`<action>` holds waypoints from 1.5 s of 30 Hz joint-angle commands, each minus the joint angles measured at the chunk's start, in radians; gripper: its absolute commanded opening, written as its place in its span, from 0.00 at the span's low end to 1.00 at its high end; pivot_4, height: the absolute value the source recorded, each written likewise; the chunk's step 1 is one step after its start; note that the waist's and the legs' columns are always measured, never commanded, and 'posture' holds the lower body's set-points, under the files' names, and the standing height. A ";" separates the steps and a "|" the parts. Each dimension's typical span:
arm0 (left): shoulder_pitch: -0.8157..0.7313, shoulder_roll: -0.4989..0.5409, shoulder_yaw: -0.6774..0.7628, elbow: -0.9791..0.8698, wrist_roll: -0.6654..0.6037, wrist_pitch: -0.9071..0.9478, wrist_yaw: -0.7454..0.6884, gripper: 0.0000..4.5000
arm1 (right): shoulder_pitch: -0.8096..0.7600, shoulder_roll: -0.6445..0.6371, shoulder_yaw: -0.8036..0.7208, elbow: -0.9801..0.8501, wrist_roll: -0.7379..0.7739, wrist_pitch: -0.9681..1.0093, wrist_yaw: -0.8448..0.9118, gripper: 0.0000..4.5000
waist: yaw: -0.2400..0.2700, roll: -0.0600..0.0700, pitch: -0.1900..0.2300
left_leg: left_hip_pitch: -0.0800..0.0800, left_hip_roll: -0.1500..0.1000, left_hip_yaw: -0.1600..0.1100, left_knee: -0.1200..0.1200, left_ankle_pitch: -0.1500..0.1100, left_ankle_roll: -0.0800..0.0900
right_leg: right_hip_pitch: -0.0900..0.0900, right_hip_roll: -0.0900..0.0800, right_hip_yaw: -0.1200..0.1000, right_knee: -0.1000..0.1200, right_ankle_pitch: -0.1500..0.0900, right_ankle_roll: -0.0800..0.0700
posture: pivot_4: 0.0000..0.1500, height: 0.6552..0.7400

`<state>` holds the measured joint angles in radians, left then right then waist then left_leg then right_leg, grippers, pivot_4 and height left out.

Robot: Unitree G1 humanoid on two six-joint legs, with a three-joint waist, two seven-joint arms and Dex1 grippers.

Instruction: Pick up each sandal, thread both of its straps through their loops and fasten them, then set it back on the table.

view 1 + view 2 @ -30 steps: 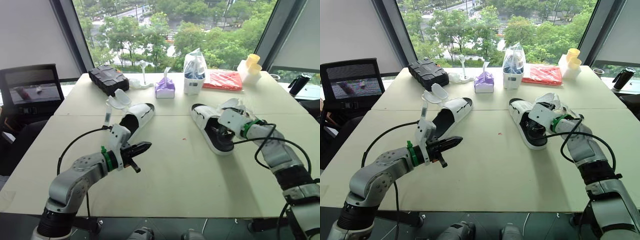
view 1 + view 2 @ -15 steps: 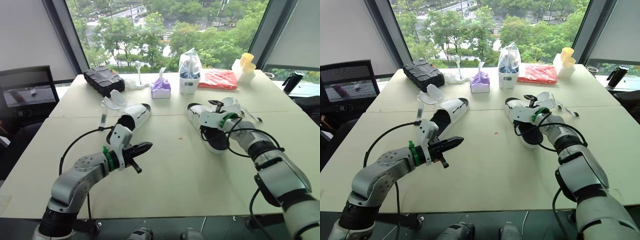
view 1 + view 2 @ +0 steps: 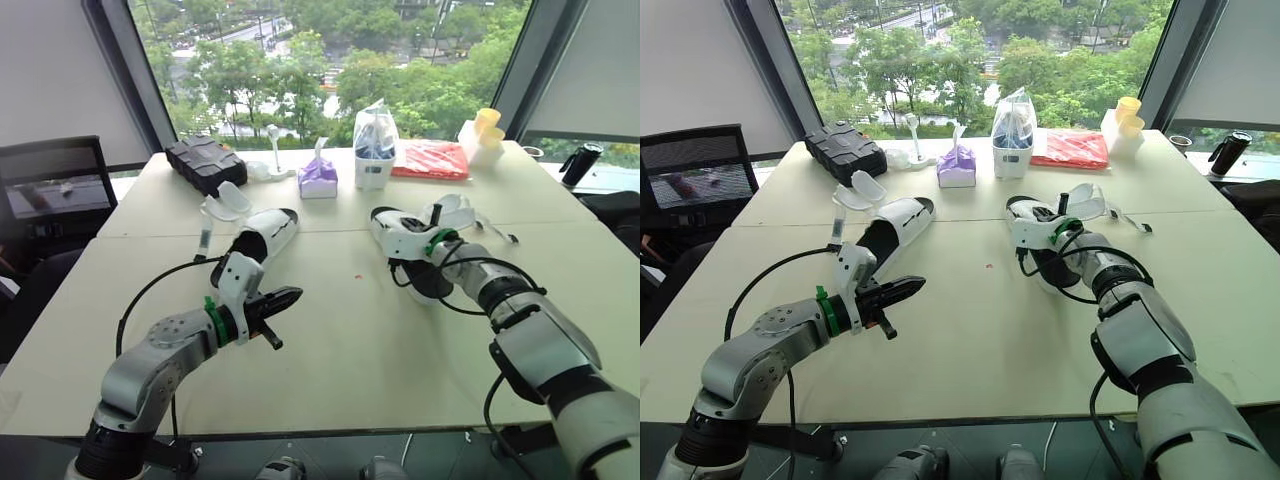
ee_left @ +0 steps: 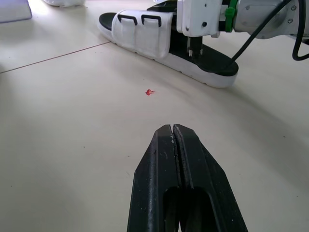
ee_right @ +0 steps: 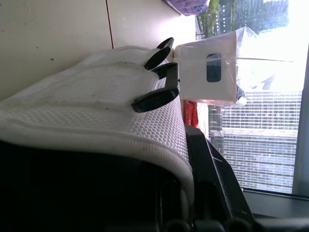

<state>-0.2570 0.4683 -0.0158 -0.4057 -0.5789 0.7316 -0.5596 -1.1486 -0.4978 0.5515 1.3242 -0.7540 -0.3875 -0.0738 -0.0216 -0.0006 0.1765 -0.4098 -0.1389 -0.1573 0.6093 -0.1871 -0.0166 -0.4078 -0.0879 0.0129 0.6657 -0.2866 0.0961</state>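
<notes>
Right sandal (image 4: 145, 34) lay on table (image 3: 380, 340), long axis toe-away, angled slightly left. Right gripper (image 4: 191, 48) sat at its upper; it had shut on the upper and held it. Left gripper (image 3: 288, 297) was clenched empty, just near of left sandal (image 3: 268, 232), whose toe pointed away-right.

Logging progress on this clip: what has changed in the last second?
The right gripper has moved toward the robot's left, from the right sandal's outer edge to over its footbed, behind the strapped upper; it has shut on the upper and holds it. The left gripper stays shut, hovering near the left sandal. Both sandals lie on the table as before.
</notes>
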 commanded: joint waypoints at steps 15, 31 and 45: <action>-0.068 0.046 0.114 0.080 -0.034 -0.038 -0.067 0.00 | -0.072 -0.309 0.294 -0.397 -0.430 -0.683 -0.499 0.01 | 0.004 -0.001 0.001 | 0.000 0.002 0.013 -0.003 0.000 -0.001 | -0.005 0.001 0.011 0.000 0.000 0.000 | 1.00 1.00; -0.080 0.027 0.103 0.082 -0.010 -0.063 -0.063 0.00 | -0.105 -0.246 0.477 -0.485 -0.710 -0.827 -0.853 0.01 | 0.003 -0.003 0.002 | 0.001 0.011 0.020 -0.014 0.005 -0.008 | -0.015 0.009 0.017 0.001 0.004 -0.006 | 1.00 1.00; -0.047 0.063 0.036 0.046 0.001 -0.037 -0.104 0.00 | -0.122 -0.184 0.565 -0.388 -0.735 -0.880 -0.879 0.44 | 0.002 -0.003 0.001 | 0.002 0.016 0.021 -0.016 0.007 -0.012 | -0.016 0.016 0.018 0.002 0.007 -0.010 | 1.00 1.00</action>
<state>-0.3065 0.5137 0.0284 -0.3294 -0.5940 0.7097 -0.6453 -1.2415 -0.6802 1.1281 0.9141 -1.5226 -1.2411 -0.9712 -0.0192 -0.0037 0.1780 -0.4077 -0.1231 -0.1366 0.5930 -0.1804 -0.0282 -0.4238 -0.0720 0.0308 0.6675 -0.2797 0.0857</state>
